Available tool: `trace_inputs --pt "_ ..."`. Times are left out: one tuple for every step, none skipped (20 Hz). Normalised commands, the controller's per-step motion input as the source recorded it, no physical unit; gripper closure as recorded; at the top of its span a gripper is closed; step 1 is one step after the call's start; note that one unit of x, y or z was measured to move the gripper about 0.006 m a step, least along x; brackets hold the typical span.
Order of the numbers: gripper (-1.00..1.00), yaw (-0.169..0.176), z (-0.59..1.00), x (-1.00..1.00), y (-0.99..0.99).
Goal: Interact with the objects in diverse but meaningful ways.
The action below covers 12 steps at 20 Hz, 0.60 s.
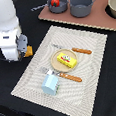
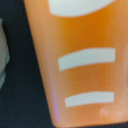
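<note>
We've got the claw (image 1: 23,51) off the placemat (image 1: 90,66) over the dark worktop (image 1: 10,78), open beside the orange object that fills the wrist view, probably to grasp it.

White arm low at the exterior view's left, wrist pointing down, tool (image 1: 24,51) open.

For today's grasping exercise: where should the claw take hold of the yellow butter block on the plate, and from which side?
Come from above. The yellow butter block lies flat on the round plate, its top unobstructed. Close the claw across its two long side faces, probably at mid-length; that narrower span likely suits the opening and the flat parallel sides resist slipping.
</note>
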Motion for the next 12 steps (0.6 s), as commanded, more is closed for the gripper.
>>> trace_inputs --pt "1.0 0.0 -0.22 -0.02 0.0" --pt "1.0 0.0 -0.17 0.0 0.05" --pt "1.0 0.0 -0.14 0.0 0.09" --pt "1.0 0.002 -0.13 0.0 0.11" --pt "1.0 0.004 -0.14 0.0 0.09" --pt "1.0 0.005 -0.16 -0.02 0.05" --pt "1.0 0.007 -0.16 -0.01 0.07" --pt "1.0 0.007 -0.17 -0.01 0.09" --pt "1.0 0.009 -0.17 0.0 0.1" --pt "1.0 0.011 -0.17 0.0 0.1" --pt "1.0 0.014 -0.14 0.0 0.11" --pt "1.0 0.017 -0.13 0.0 0.12"
